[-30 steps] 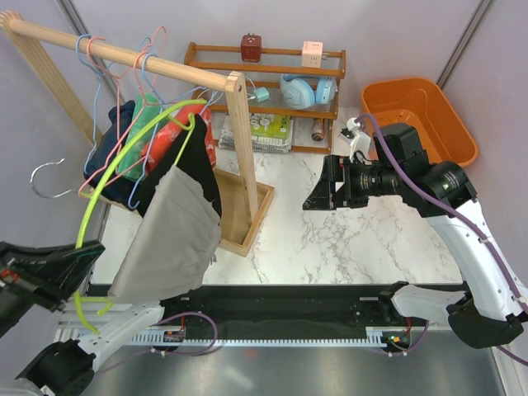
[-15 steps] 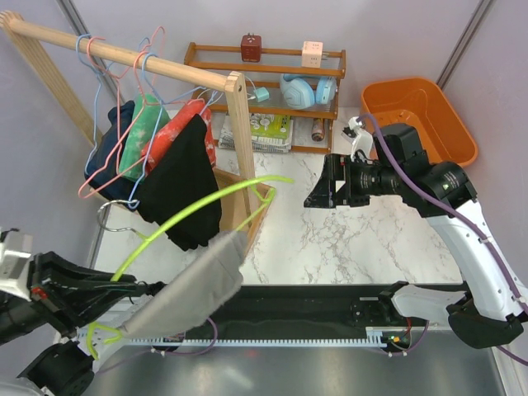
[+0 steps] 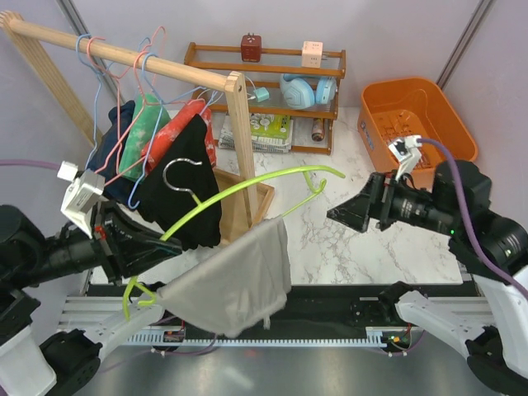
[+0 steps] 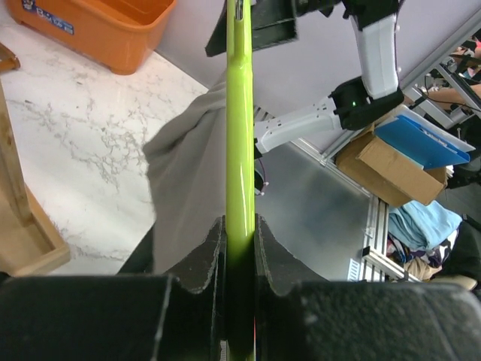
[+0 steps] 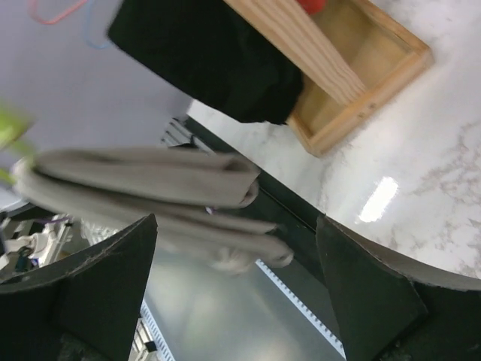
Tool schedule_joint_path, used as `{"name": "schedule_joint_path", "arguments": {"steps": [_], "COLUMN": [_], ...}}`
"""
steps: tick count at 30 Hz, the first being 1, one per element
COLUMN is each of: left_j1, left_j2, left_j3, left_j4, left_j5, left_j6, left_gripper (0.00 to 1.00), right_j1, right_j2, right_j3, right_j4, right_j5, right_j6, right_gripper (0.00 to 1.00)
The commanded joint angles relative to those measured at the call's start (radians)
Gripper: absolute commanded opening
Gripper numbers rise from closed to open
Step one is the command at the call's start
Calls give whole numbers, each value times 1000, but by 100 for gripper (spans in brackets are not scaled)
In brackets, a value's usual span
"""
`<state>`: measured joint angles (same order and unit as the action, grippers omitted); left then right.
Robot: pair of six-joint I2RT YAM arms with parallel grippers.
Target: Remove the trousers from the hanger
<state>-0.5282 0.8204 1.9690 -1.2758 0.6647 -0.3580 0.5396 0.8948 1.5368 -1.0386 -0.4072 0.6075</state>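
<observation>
The left jaws are clenched on the low end of the hanger point(image 3: 247, 183), its green bar pinched between both fingers point(image 4: 203, 256) in the left wrist view. The hanger slants upward over the counter point(image 3: 330, 247), free end toward the right arm, off the wooden rack point(image 3: 49, 33). The trousers point(image 3: 239, 280) hang draped over the hanger, sagging above the counter's near edge. On the right, the right jaws are released, facing the trousers' folded edge but not touching it.
</observation>
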Motion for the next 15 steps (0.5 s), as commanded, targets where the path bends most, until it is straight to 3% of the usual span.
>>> {"name": "schedule_joint_path", "arguments": {"steps": [1, 5, 15], "left_j1": [5, 5, 5], "left_j2": [58, 95, 199], "left_j3": [10, 17, 5], "left_j4": [239, 286, 452], "left_j5": [75, 107, 39], "left_j6": [-29, -59, -163], "left_gripper": [2, 2, 2], "right_j1": [3, 5, 3], "right_j2": [-75, -76, -28], "right_j3": [-43, -67, -36], "right_j4": [199, 275, 252], "right_j5": [-120, -211, -166], "right_j6": [67, 81, 78], "right_gripper": [94, 95, 95]}}
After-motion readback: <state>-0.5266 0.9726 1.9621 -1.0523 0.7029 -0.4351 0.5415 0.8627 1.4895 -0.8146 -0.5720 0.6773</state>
